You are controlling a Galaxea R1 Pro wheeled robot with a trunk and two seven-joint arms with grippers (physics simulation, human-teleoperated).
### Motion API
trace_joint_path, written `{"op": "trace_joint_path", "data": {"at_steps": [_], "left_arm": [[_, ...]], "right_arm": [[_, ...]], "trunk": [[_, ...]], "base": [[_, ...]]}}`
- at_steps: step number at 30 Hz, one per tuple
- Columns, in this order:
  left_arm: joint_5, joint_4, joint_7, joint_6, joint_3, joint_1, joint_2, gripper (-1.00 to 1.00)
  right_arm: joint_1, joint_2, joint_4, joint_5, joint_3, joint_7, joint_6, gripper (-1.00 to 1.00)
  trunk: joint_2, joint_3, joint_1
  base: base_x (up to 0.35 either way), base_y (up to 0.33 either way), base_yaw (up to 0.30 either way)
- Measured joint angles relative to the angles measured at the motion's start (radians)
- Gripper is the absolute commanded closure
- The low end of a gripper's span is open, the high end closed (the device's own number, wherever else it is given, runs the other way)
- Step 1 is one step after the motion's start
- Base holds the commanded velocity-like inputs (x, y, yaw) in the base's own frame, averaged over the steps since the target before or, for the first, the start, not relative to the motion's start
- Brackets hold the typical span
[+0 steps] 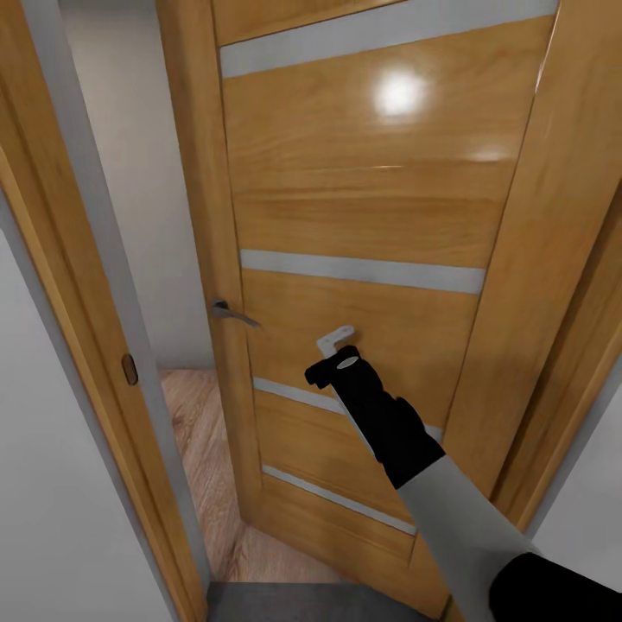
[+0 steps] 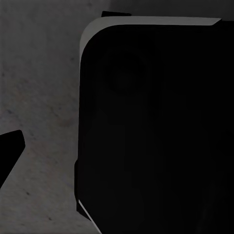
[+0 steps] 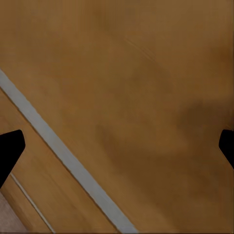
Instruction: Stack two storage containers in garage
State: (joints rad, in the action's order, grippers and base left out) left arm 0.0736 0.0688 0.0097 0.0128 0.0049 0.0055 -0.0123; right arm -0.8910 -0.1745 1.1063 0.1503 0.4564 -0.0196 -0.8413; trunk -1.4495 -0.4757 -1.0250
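Note:
The two storage containers are out of view. My right arm reaches forward to a wooden door (image 1: 371, 199) with grey horizontal strips. The right gripper (image 1: 333, 342) is right at the door panel, to the right of the metal handle (image 1: 231, 313) and apart from it. In the right wrist view the right gripper (image 3: 117, 146) stands open with only the door's wood between its dark fingertips (image 3: 9, 151). My left gripper (image 2: 117, 148) hangs over the dark grey floor (image 2: 39, 97); one of its fingertips (image 2: 9, 153) shows at the frame's edge, the other is lost against the black base (image 2: 156, 131).
The door stands ajar. Through the gap on its left, light wood-plank flooring (image 1: 199, 449) shows beyond. The wooden door frame (image 1: 82, 259) with a latch plate (image 1: 130, 369) stands close on the left, another frame post (image 1: 561, 285) on the right. Dark grey floor (image 1: 302, 605) lies below me.

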Motion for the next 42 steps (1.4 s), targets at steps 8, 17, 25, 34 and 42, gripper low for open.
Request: {"op": "trace_joint_path", "data": {"at_steps": [8, 17, 25, 34, 42], "left_arm": [[0.0, 0.0, 0.0, 0.0, 0.0, 0.0, 0.0, -1.0], [0.0, 0.0, 0.0, 0.0, 0.0, 0.0, 0.0, -1.0], [0.0, 0.0, 0.0, 0.0, 0.0, 0.0, 0.0, -1.0], [0.0, 0.0, 0.0, 0.0, 0.0, 0.0, 0.0, -1.0], [0.0, -0.001, 0.0, 0.0, 0.0, 0.0, 0.0, -1.0]], "right_arm": [[-0.002, 0.0, 0.008, 0.005, 0.002, 0.0, -0.01, -1.0], [-0.003, 0.0, 0.087, 0.008, 0.007, 0.004, -0.033, -1.0], [-0.005, 0.0, 0.083, 0.0, 0.022, 0.002, -0.044, -1.0], [-0.142, 0.0, -0.132, -0.038, 0.025, -0.002, 0.012, -1.0], [-0.224, 0.0, -0.264, -0.098, 0.027, -0.138, 0.02, -1.0]], "trunk": [[0.0, 0.0, 0.0], [0.0, 0.0, 0.0], [0.0, 0.0, 0.0], [0.0, 0.0, 0.0], [0.0, 0.0, 0.0]], "base": [[0.0, 0.0, 0.0], [0.0, 0.0, 0.0], [0.0, 0.0, 0.0], [0.0, 0.0, 0.0], [0.0, 0.0, 0.0]]}}
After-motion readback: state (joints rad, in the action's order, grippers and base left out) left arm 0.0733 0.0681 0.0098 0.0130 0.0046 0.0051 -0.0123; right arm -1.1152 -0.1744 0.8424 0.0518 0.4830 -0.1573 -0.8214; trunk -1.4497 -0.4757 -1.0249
